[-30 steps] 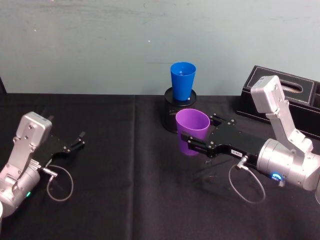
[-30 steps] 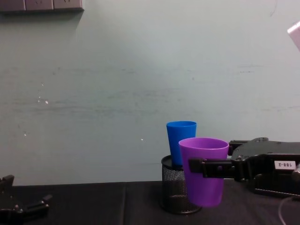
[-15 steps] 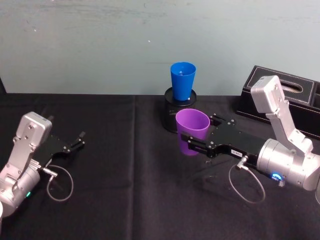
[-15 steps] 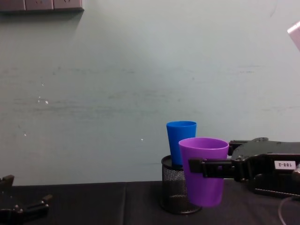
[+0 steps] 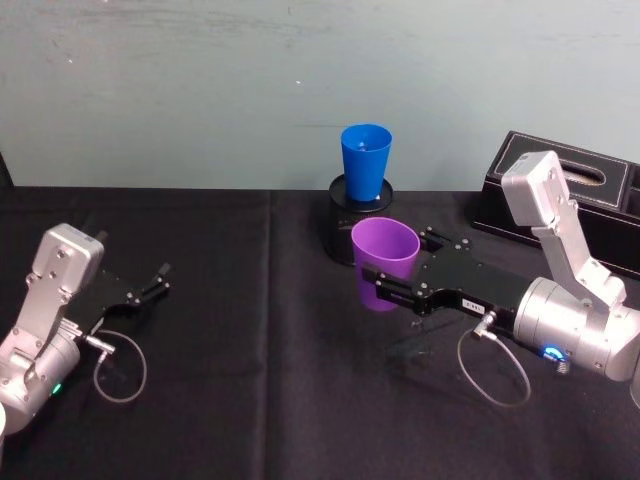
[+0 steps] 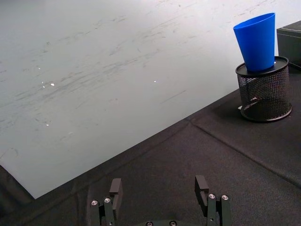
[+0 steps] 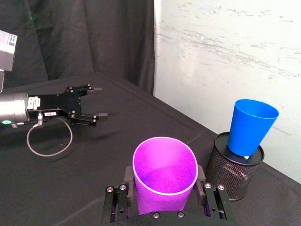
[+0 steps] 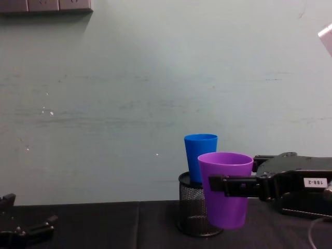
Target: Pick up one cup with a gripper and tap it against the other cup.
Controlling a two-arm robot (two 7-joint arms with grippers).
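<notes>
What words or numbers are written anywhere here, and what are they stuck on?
"188-2": on the small white label on the side of the right gripper, which holds the purple cup.
The same label seen from the head view: too small to read.
No writing shows on the purple cup, the blue cup or the open left gripper resting low over the table.

A pale grey-green wall (image 8: 129,78), streaked, is seen across the upper frame behind a surface (image 5: 250,400) draped in black cloth; a dark curtain (image 7: 84,37) is hung beside it.
</notes>
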